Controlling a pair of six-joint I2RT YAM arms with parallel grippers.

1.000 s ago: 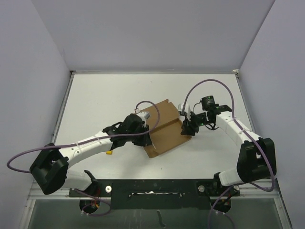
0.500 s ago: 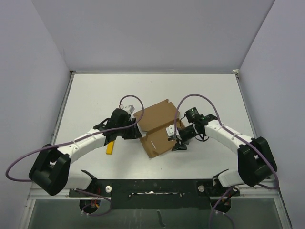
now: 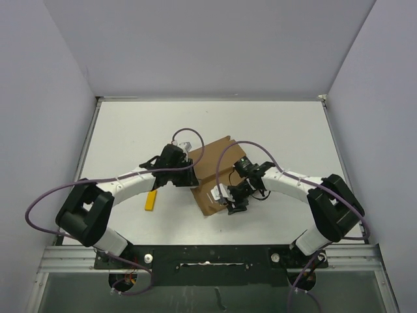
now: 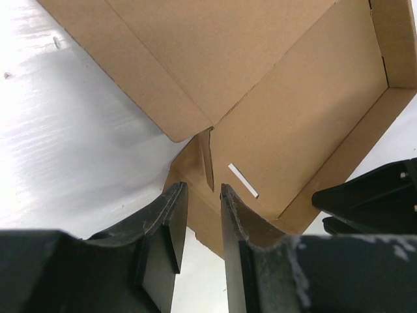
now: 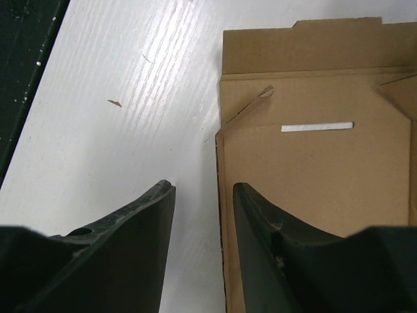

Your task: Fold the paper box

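Left wrist view shows the left hand point(image 4: 201, 190) with its fingers a narrow gap apart, gripping nothing. The paper box point(image 4: 293, 124) lies opened just ahead of the tips, one corner under the gap. The right hand point(image 5: 202, 190) is likewise parted and empty, straddling the box's side edge on the white worktop point(image 5: 104, 150), with the box's inside ahead and to its right.

No legible text or labels anywhere.
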